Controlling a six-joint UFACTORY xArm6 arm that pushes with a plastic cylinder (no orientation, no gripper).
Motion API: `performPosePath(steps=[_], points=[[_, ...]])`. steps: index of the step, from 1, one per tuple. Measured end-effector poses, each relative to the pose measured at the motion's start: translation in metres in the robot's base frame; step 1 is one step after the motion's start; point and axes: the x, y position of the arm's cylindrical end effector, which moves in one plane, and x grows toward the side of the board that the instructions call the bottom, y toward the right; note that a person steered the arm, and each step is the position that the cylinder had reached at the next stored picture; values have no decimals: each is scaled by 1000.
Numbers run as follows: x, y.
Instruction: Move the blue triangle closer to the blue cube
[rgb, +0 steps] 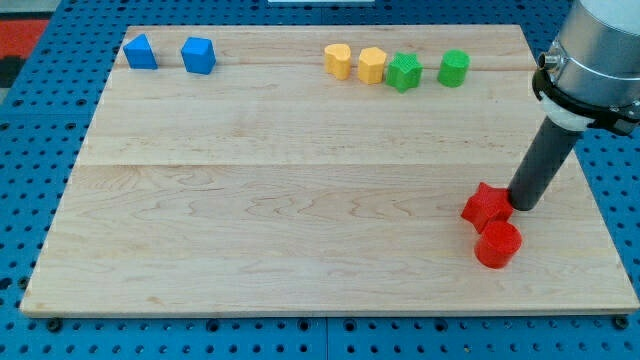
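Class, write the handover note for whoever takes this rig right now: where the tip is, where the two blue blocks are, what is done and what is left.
My tip rests at the view's lower right, against the red star, with the red cylinder just below.
The blue triangle and the blue cube sit at the view's top left, side by side with a small gap between them.
Done: cannot tell.
Left: bring the tip across the board to the triangle's left and nudge it right, toward the cube.

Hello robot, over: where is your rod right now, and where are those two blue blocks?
My tip at view's right, beside the red star block. Blue triangle block and blue cube block top left, a small gap between. Nothing between them.
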Motion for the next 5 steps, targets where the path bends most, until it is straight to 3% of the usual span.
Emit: performPosePath(steps=[1, 3, 4, 5], points=[[-8, 0], [-73, -12], [-73, -29], [-73, -94]])
